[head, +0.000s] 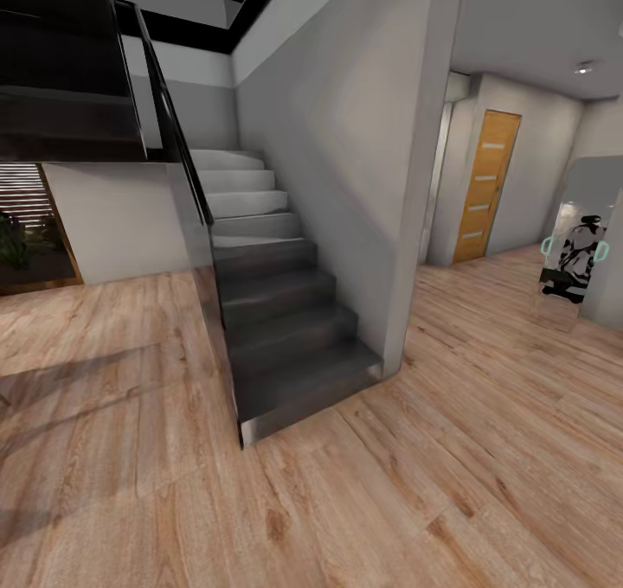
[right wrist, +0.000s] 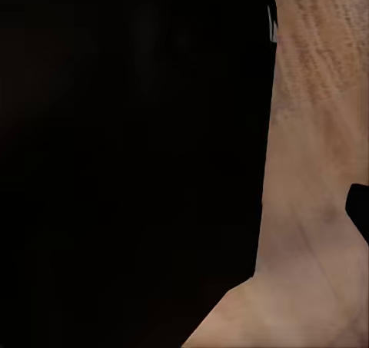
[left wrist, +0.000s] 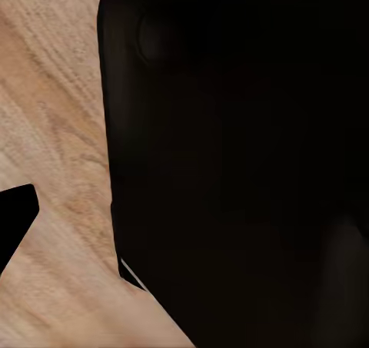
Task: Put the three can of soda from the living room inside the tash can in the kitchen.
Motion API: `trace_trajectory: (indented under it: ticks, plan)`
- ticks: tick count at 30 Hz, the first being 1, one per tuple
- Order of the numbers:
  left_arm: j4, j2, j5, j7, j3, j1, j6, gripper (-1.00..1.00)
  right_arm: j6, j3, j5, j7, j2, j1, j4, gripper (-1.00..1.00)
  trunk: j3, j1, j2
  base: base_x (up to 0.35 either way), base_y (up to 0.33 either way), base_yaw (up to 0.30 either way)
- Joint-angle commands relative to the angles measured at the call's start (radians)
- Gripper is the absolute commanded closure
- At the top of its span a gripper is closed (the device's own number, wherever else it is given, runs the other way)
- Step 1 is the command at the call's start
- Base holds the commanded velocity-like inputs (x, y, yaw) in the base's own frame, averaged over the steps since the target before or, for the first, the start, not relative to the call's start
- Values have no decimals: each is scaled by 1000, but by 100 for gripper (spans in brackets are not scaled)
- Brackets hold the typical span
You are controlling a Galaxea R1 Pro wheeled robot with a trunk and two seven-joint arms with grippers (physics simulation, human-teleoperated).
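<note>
The cans of soda and the trash can are out of view. In the head view I face a wooden floor (head: pixel 484 450) in a hallway, with a staircase (head: pixel 285 311) straight ahead. Each wrist view looks down past a large black part of my own body (left wrist: pixel 238 164) (right wrist: pixel 131 156) at the wood floor. A small black tip (left wrist: pixel 15 217) pokes in at the edge of the left wrist view, and another black tip (right wrist: pixel 358 210) at the edge of the right wrist view. Neither tells me how the jaws stand.
The dark stairs have a glass and black railing (head: pixel 177 147) on their left and a grey wall (head: pixel 381 182) on their right. Right of the wall, a passage leads to an orange door (head: pixel 484 186). A standing mirror (head: pixel 575 259) at the far right reflects my body. A plant (head: pixel 13 242) sits far left.
</note>
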Motion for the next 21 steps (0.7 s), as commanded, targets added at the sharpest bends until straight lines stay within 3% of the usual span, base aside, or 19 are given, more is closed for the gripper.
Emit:
trace_trajectory:
  ticks: [1,8,21]
  plan:
    - [-6,-5,4,-4,2,-6,-5,-100,-5,-5,-4,4,2,-5,-6,-100,0,0,0,0,0,0]
    - [-34,-5,4,-4,2,-23,-9,-100,-44,-9,-4,4,2,-5,-45,-100,0,0,0,0,0,0]
    - [-34,-5,4,-4,2,-23,-9,-100,-44,-9,-4,4,2,-5,-57,-100,0,0,0,0,0,0]
